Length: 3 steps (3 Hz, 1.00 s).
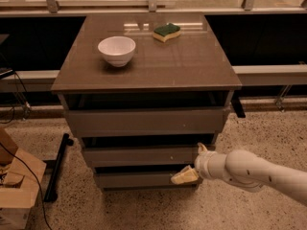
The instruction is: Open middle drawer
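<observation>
The middle drawer (139,155) is the second of three grey-brown fronts in the glossy-topped cabinet (144,75), with a dark gap above it. The top drawer front (144,121) is above and the lowest front (134,180) below. My gripper (192,163), on a white arm coming in from the right, is at the right end of the middle drawer front. It is open: one fingertip (202,149) is near the drawer's upper right corner, and the other fingertip (184,176) is lower, over the lowest front. It holds nothing.
A white bowl (117,50) and a green-and-yellow sponge (167,31) sit on the cabinet top. A cardboard box (14,190) and a black cable lie on the floor at the left, next to a black bar (56,166). A low ledge (268,73) runs behind.
</observation>
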### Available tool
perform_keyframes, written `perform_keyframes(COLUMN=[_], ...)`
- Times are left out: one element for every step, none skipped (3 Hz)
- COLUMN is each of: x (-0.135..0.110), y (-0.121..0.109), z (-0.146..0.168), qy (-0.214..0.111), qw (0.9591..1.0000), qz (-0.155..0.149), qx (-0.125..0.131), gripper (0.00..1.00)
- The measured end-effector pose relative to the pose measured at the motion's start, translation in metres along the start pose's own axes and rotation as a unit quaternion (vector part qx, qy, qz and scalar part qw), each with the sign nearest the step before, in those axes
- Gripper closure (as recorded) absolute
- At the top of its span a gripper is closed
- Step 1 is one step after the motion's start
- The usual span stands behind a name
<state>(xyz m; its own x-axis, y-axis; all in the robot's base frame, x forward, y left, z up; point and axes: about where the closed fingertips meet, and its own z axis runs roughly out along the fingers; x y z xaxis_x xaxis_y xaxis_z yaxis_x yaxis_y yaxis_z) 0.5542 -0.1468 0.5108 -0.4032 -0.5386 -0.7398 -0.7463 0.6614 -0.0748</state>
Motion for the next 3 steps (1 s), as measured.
perform_keyframes(x=[0.008, 0.011, 0.006], y=[-0.017, -0.031, -0.04], z=[0.025, 0.053, 0.074], qy=[0.003, 0.004, 0.004], qw=[0.9999, 0.9998, 0.9995], qz=[-0.007, -0.02, -0.03], qx=[0.013, 0.008, -0.006], gripper=[0.0, 0.0, 0.0])
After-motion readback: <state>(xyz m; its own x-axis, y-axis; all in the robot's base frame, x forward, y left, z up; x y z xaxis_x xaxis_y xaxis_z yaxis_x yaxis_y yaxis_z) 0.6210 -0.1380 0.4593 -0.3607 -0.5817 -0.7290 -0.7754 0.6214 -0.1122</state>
